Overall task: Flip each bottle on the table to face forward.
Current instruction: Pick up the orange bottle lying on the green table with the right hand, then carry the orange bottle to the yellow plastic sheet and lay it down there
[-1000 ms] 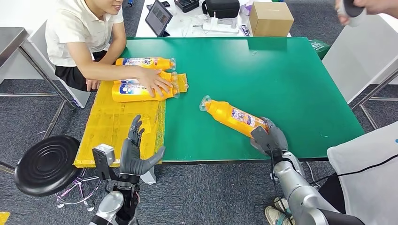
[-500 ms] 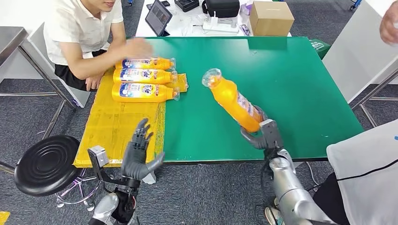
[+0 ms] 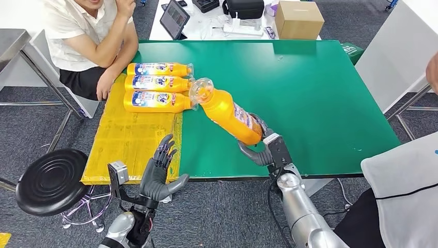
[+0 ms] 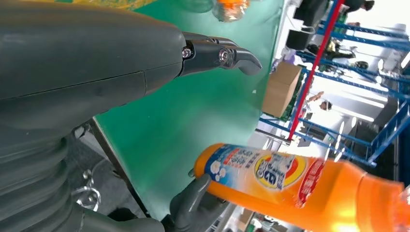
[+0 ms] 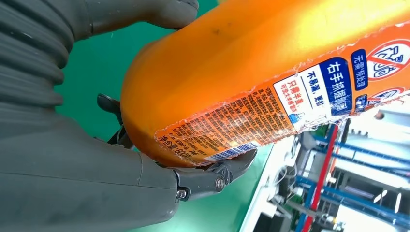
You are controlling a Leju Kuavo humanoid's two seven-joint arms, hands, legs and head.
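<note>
The robot's right hand (image 3: 264, 148) has its fingers (image 5: 220, 176) wrapped round the base of a tall orange plastic detergent bottle with a clear cap (image 3: 227, 114), and holds it off the green desk (image 3: 320, 93), tilted so the cap end points up and away towards the far left. That long axis is what the coming move turns on: the bottle runs from the grasp at its base, near the desk's front edge, diagonally to the cap, which hangs just beside the three orange bottles (image 3: 157, 85) already lying in a row, labels up, caps towards the middle of the desk, on the yellow sheet (image 3: 129, 139). From the right wrist the small-print back label faces the camera (the left wrist view catches the printed brand side), so I judge the bottle needs a roll about its length before it goes down. The left hand (image 3: 160, 170) hangs above the desk's front edge with fingers spread, holding nothing, nearer the yellow sheet than the right hand is. A person in a pale shirt (image 3: 82, 36) sits at the far left corner, hands off the bottles.
</note>
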